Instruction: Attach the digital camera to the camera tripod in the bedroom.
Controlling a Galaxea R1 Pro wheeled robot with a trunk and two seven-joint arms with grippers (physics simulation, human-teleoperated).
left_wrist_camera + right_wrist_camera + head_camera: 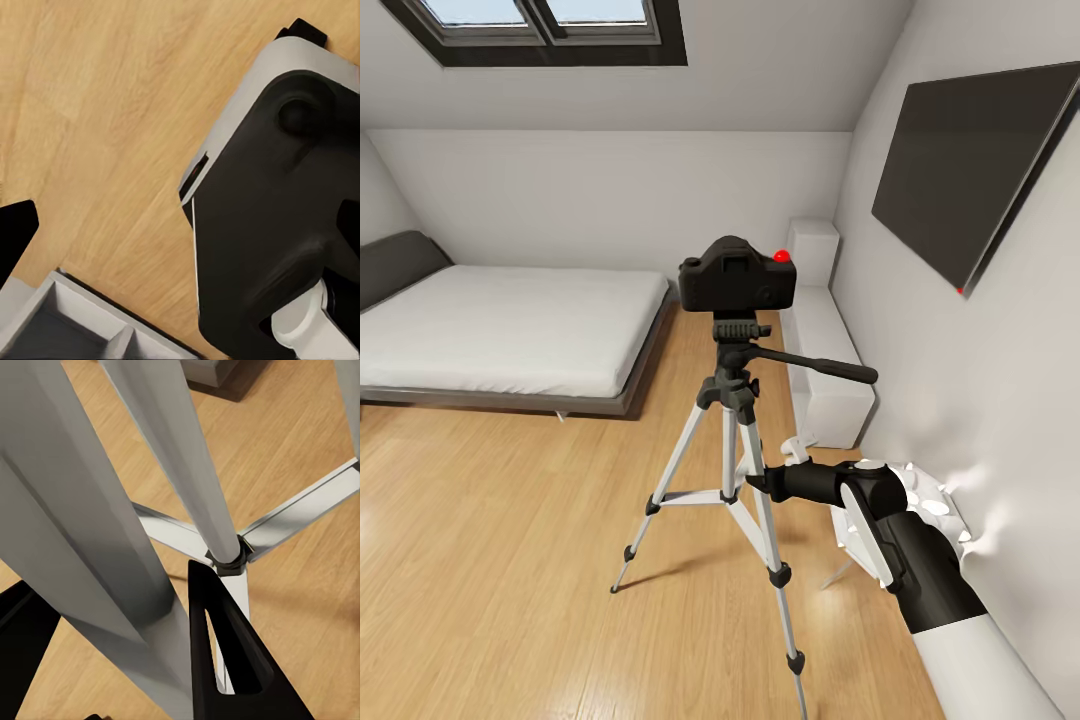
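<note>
Right gripper nearest, fingers partly closed, straddling camera tripod leg, holding it. Above it, digital camera seated on tripod head. Beyond: wood floor, grey bed, wall TV. Left gripper: state unclear.

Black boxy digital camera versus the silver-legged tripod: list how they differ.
The black boxy digital camera is compact and squat; the silver-legged camera tripod is tall and spindly. The camera sits on top, off the floor; the tripod stands on the wood floor. The camera carries a red dot; the tripod a long pan handle. Both have black parts.
</note>
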